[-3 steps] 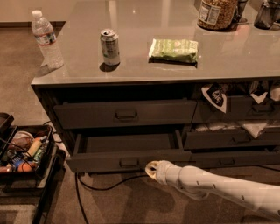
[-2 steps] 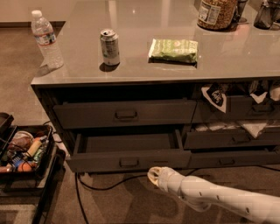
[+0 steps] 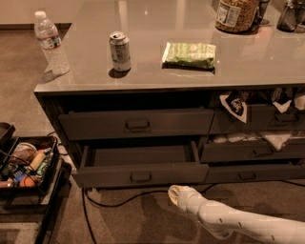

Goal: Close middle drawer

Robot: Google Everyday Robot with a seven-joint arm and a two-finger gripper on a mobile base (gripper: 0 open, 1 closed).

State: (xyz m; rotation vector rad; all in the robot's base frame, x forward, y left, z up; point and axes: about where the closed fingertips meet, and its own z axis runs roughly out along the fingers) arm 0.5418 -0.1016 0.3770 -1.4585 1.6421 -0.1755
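The middle drawer (image 3: 140, 175) is a wide dark grey drawer at the counter's lower left. It stands pulled out, showing its dark interior (image 3: 138, 155) and lighter side rims. Its small metal pull handle (image 3: 140, 177) sits in the centre of the flat front. My gripper (image 3: 173, 193) is at the end of the white arm (image 3: 238, 224) that comes in from the lower right. It is low over the floor, just below and right of the drawer's front, apart from it.
Above is a taller-fronted drawer (image 3: 137, 125) with a bigger handle. Narrower drawers with white cloth (image 3: 276, 136) are at right. A water bottle (image 3: 50, 44), can (image 3: 119, 51), green packet (image 3: 188, 55) and jar (image 3: 234, 13) stand on the countertop. A black cart (image 3: 28, 176) is at left, and a cable (image 3: 119, 199) lies on the floor.
My gripper has moved a little down and to the right, away from the drawer front. The drawer stands pulled out as before.
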